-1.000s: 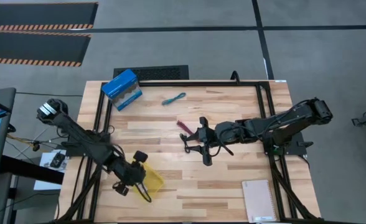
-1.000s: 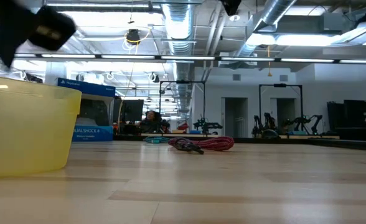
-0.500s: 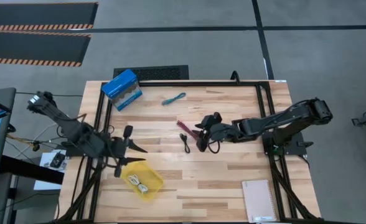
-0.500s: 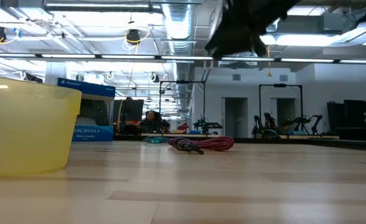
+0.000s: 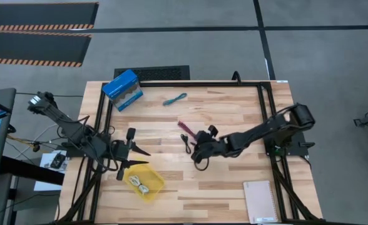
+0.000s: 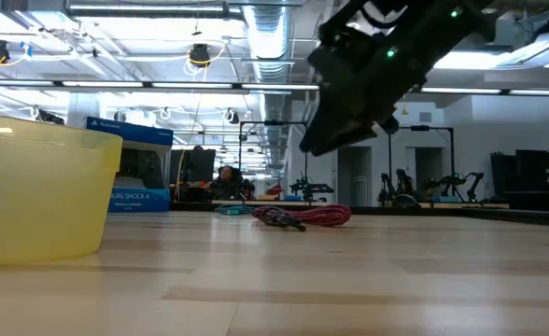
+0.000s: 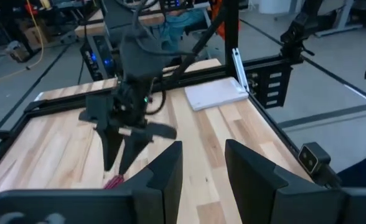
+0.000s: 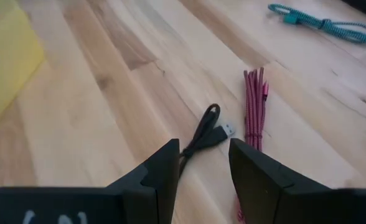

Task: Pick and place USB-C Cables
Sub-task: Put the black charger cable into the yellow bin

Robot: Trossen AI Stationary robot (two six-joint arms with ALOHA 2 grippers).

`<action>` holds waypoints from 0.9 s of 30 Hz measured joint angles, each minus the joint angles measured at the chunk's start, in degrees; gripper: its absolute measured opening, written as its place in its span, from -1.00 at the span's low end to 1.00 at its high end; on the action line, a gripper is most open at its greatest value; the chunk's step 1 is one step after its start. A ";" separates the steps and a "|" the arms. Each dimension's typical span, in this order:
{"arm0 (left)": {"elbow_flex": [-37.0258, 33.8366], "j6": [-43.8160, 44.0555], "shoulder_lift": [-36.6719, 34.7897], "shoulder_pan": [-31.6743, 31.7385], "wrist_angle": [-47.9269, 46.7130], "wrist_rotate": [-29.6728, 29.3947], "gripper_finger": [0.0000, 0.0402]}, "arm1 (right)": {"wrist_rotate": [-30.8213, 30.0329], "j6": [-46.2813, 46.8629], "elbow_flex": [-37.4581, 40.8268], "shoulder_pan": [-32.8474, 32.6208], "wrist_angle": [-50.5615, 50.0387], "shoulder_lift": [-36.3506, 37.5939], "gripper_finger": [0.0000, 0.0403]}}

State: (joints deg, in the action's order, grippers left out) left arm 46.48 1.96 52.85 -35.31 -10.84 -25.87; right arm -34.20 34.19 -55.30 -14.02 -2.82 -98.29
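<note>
Since half a second ago the right arm has stretched further out and lower, bringing the right claw [image 5: 198,152] down just beside the black cable [image 5: 187,145]; the left arm has barely shifted. In the right wrist view the two dark fingers [image 8: 161,171] stand apart with nothing between them, and the black cable [image 8: 203,135] lies on the table [image 5: 234,119] just ahead of the gap. The dark red cable [image 8: 253,102] lies close beside it, and the teal cable [image 8: 320,23] sits well apart, toward the far edge near the blue box [image 5: 122,89].

One pale cable, the white cable [image 5: 138,183], already lies coiled in the yellow tray [image 5: 156,185], so I judge about a quarter of the job done. Three cables are left on the wood: black, dark red, teal.

The left claw [image 5: 126,160] hovers by the tray's edge, its fingers [image 7: 164,177] parted and empty, so it seems to be waiting while the right arm lines up on the black one
</note>
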 joint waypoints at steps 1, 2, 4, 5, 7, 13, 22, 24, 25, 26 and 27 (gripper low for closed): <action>0.00 -0.02 0.36 0.00 0.80 0.00 -0.44 | -0.91 0.24 -0.60 -0.24 0.06 -1.09 -0.19; 0.00 -0.02 0.62 0.00 1.36 0.00 -0.44 | -1.52 0.53 -1.25 -0.39 0.00 -2.34 -0.19; 0.00 -0.02 0.96 0.00 1.56 0.00 -0.44 | -1.66 0.73 -2.79 -0.50 0.03 -4.95 -0.19; 0.00 -0.02 1.05 0.00 1.61 0.00 -0.44 | -1.54 0.75 -3.32 -0.48 -0.33 -5.93 -0.19; 0.00 0.00 1.19 0.00 1.84 -0.07 -0.44 | 0.14 0.48 -4.87 -0.10 0.15 -8.24 -0.19; 0.00 0.44 1.19 0.00 1.84 -0.07 -0.44 | 3.66 1.92 -7.12 1.81 -0.25 -12.95 -0.09; 0.01 0.70 1.19 0.00 1.76 -0.03 -0.44 | 3.18 3.79 -7.77 3.47 -0.40 -14.56 0.42; 0.00 0.72 1.19 0.00 1.59 -0.03 -0.44 | 3.19 3.96 -7.77 3.67 -0.40 -14.57 0.46; 0.00 0.72 1.19 0.00 1.60 -0.04 -0.44 | 3.19 3.96 -7.77 3.69 -0.40 -14.57 0.46; 0.00 0.74 1.19 0.00 1.60 -0.02 -0.44 | 3.19 3.94 -7.77 3.69 -0.48 -14.57 0.47; 0.01 0.74 1.19 0.00 1.58 -0.03 -0.44 | 3.19 3.96 -7.77 3.69 -0.52 -14.57 0.46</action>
State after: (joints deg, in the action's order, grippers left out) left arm 46.49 2.70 54.04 -35.31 -9.26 -25.90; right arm -31.00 38.15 -63.07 -10.33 -3.35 -112.86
